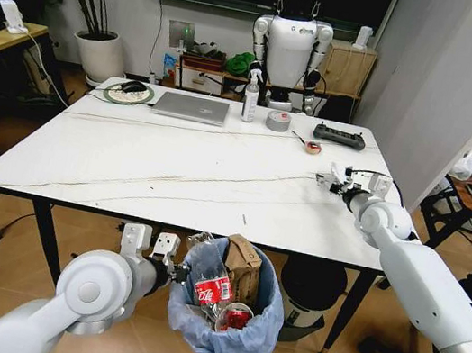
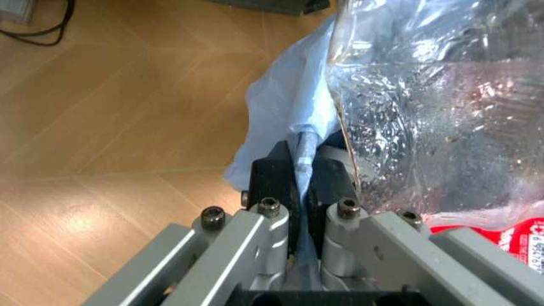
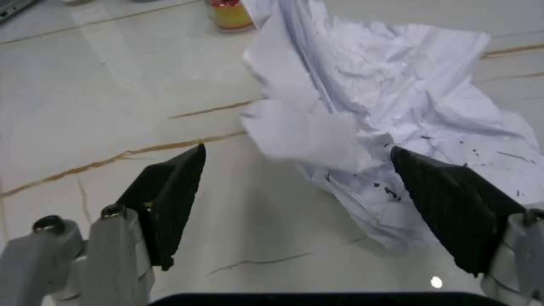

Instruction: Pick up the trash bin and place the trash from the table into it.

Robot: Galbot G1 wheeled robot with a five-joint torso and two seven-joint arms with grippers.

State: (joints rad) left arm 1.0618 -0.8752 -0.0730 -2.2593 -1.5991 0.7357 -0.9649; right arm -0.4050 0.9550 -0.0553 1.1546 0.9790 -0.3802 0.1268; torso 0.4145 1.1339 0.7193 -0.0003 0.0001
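Note:
The trash bin, lined with a crinkled light-blue bag, hangs below the table's front edge. It holds brown cardboard and a red-labelled bottle. My left gripper is shut on the bin's rim, with the blue bag pinched between its fingers. My right gripper hovers low over the table's right side, open. In the right wrist view its fingers stand wide on either side of a piece of trash, a crumpled white paper.
At the table's far edge lie a grey laptop, a spray bottle, a grey tape roll, a black controller and a small red-and-yellow roll. A black-lidded cylinder stands under the table's right side.

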